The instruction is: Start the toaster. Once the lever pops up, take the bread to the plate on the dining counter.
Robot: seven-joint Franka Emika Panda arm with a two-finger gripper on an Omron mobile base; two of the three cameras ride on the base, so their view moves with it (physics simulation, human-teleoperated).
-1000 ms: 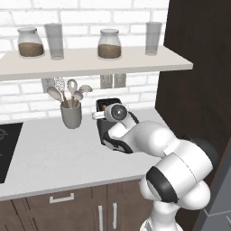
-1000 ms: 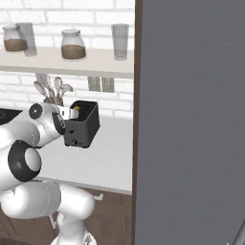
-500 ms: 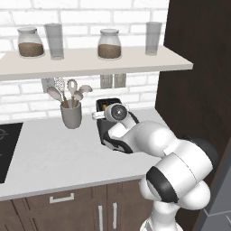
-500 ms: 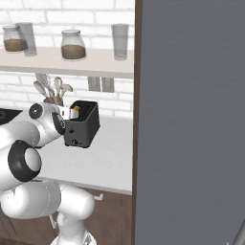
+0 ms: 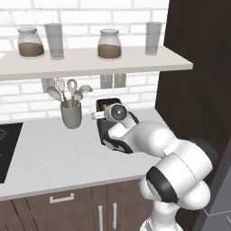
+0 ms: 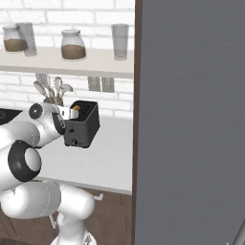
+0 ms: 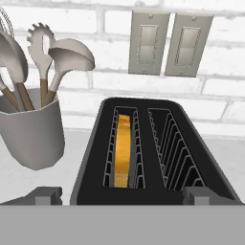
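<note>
Nothing has shifted lately: our pincer (image 7: 122,197) still hovers spread above the small dark grey boxy toaster (image 7: 153,158), golden-crusted bread slice (image 7: 123,150) seated below; lever apparently awaits.

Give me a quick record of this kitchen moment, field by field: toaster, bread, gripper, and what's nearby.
toaster: dark, two slots, on the white counter by the brick wall
bread: upright in the left slot as the hand view shows it; other slot empty
gripper: just in front of the toaster, jaws spread wide, holding nothing
utensil cup: grey, holds spoons, beside the toaster
wall plates: two, behind the toaster
shelf: jars and glasses above
</note>
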